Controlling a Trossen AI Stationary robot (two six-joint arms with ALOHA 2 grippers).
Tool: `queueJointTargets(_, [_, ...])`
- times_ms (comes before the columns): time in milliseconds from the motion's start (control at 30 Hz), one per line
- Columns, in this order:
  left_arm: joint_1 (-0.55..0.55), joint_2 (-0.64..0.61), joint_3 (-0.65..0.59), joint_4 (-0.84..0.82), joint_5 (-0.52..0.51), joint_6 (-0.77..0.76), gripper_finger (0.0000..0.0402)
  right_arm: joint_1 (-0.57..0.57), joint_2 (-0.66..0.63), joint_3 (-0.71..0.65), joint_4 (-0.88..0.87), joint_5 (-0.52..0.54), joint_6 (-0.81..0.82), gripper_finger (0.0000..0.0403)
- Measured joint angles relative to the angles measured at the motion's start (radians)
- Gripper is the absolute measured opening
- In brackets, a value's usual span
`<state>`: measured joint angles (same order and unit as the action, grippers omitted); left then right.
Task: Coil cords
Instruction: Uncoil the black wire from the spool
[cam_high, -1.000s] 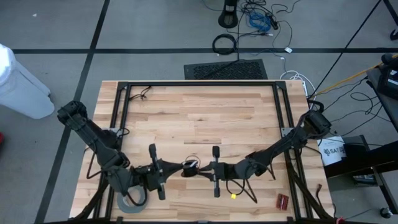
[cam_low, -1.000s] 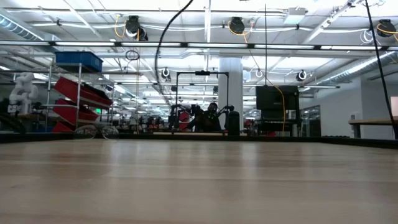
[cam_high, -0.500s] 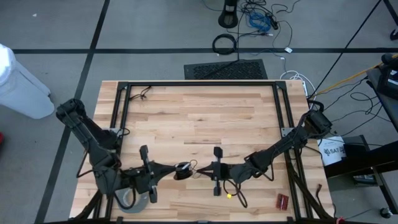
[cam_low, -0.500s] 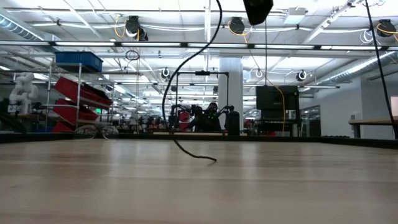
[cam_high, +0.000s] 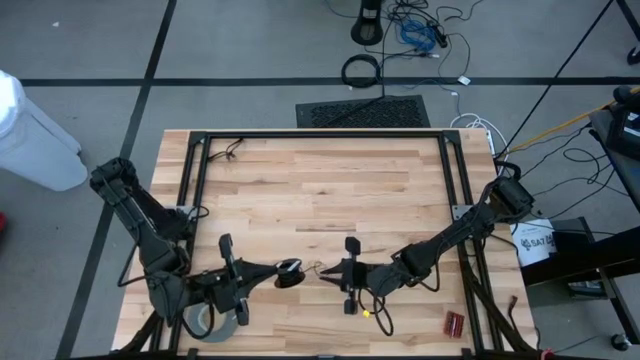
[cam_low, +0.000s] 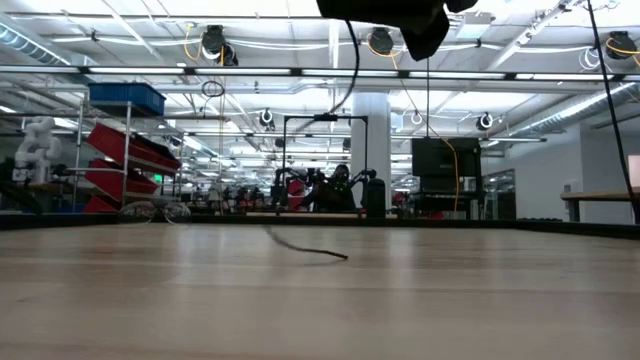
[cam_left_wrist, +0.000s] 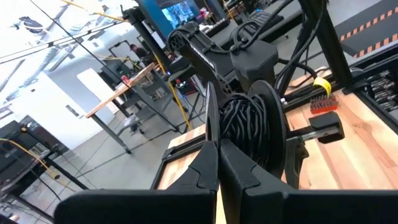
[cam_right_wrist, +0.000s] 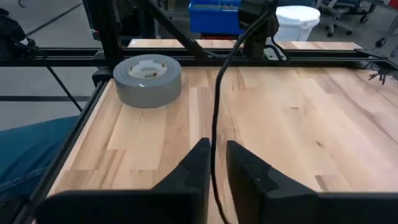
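While cord (cam_right_wrist: 214, 118) is strung past slightly parted fingers of right end effector (cam_high: 327, 273), winding step is judged underway. Disc (cam_high: 288, 271), wound with cord, is clamped in closed left end effector (cam_high: 272, 271), above near desk (cam_high: 320, 190) edge. Next: cord regripped, another loop laid.

Only "SAT" reads, on a white label (cam_high: 536, 243) beside the table.

Left end effector (cam_left_wrist: 217, 163) clamps wound spool (cam_left_wrist: 249, 127).
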<state>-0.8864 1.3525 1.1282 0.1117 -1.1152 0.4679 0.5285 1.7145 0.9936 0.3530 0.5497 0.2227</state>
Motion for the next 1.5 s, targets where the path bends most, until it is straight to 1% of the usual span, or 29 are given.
queueJointTargets(67, [0.000, 0.000, 0.000, -0.015, 0.015, -0.020, 0.0001, 0.000, -0.004, 0.000, 0.027, -0.001, -0.013, 0.0060])
queueJointTargets(233, [0.002, 0.000, 0.000, -0.054, 0.023, -0.044, 0.0001, 0.012, -0.010, 0.000, 0.171, -0.001, -0.097, 0.0088])
queueJointTargets(467, [0.012, 0.000, 0.000, -0.051, 0.066, -0.050, 0.0001, 0.017, -0.010, 0.000, 0.299, -0.001, -0.189, 0.0109])
queueJointTargets(600, [0.030, 0.000, 0.000, -0.055, 0.068, -0.068, 0.0001, 0.021, -0.011, 0.000, 0.344, -0.004, -0.229, 0.0111])
queueJointTargets(800, [0.040, 0.001, 0.000, -0.106, 0.086, -0.115, 0.0001, 0.048, -0.010, 0.000, 0.331, -0.005, -0.240, 0.0112])
queueJointTargets(1033, [0.041, 0.001, 0.000, -0.114, 0.085, -0.123, 0.0001, 0.092, -0.010, 0.000, 0.310, 0.002, -0.318, 0.0112])
queueJointTargets(1333, [0.051, 0.001, 0.000, -0.114, 0.088, -0.124, 0.0001, 0.095, -0.011, 0.000, 0.397, 0.005, -0.348, 0.0112])
queueJointTargets(1500, [0.069, 0.004, 0.000, -0.124, 0.120, -0.150, 0.0001, 0.095, -0.011, 0.000, 0.440, 0.000, -0.364, 0.0112])
